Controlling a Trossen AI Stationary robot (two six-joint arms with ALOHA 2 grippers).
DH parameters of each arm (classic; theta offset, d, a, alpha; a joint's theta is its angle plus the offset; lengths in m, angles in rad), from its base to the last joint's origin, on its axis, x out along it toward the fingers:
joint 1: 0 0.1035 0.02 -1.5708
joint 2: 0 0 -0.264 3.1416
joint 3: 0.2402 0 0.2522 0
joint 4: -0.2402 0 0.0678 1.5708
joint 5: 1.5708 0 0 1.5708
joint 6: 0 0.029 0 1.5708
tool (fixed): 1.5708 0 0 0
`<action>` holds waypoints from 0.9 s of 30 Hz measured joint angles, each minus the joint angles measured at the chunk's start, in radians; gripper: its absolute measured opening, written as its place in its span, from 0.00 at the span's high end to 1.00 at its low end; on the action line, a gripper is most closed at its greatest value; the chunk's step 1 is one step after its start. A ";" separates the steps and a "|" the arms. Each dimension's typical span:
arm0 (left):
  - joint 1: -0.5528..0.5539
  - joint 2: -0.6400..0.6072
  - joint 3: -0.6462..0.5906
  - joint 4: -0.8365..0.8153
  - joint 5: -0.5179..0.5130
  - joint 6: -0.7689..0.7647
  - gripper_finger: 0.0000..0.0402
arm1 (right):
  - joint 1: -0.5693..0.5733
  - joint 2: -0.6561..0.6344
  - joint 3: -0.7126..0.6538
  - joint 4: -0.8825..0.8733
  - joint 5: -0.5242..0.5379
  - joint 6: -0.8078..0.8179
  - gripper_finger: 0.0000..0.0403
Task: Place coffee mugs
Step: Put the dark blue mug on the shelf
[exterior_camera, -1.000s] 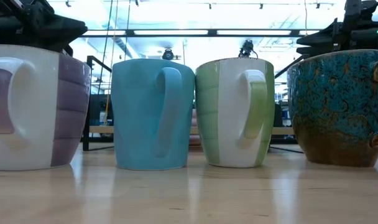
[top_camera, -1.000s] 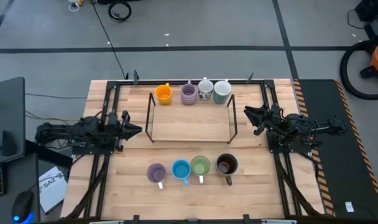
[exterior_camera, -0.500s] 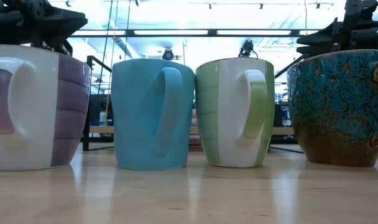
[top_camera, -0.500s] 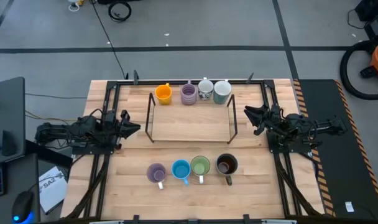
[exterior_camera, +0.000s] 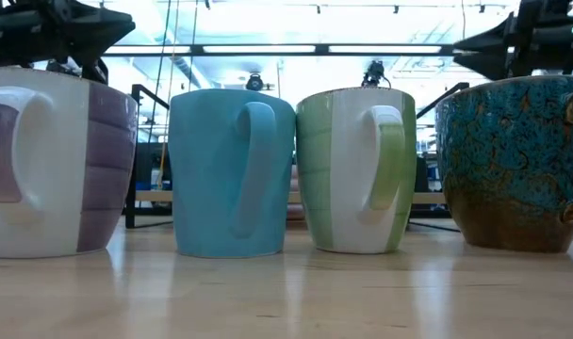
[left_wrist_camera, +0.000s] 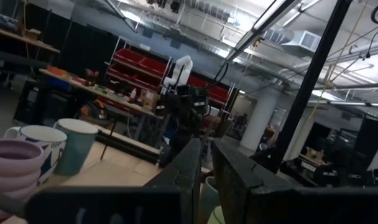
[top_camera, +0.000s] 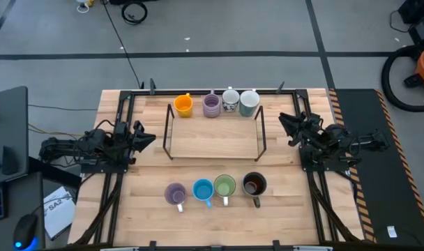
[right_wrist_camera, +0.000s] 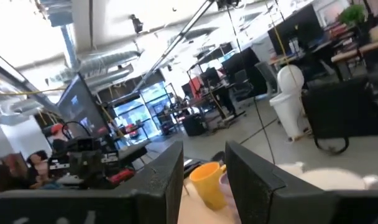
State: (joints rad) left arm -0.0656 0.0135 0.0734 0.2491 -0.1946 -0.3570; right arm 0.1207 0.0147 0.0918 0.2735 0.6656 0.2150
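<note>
Glazed ceramic mugs: rigid, slippery, breakable; grip at rim wall.
Blue handled mug at 6 o'clock of wooden table.
Left pincer closed, empty, at 9 o'clock.
Right pincer part open, empty, at 3 o'clock.

A workshop-like lab: red parts bins on shelving, exposed ceiling ducts, desks.
</note>
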 joint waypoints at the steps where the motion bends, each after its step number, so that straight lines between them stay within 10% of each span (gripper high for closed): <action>1: 0.000 0.000 0.000 0.006 0.000 0.001 0.89 | 0.000 0.000 0.021 -0.020 -0.004 -0.005 0.69; 11: 0.001 0.000 0.000 0.009 -0.124 0.040 0.89 | 0.000 0.178 0.244 -0.237 -0.064 -0.009 0.70; 27: 0.019 0.000 0.039 -0.050 -0.168 0.060 0.67 | 0.000 0.801 0.639 -0.465 -0.343 -0.088 0.69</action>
State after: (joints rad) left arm -0.0467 0.0139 0.1127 0.1995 -0.3630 -0.2968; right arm 0.1207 0.8158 0.7310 -0.1920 0.3226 0.1268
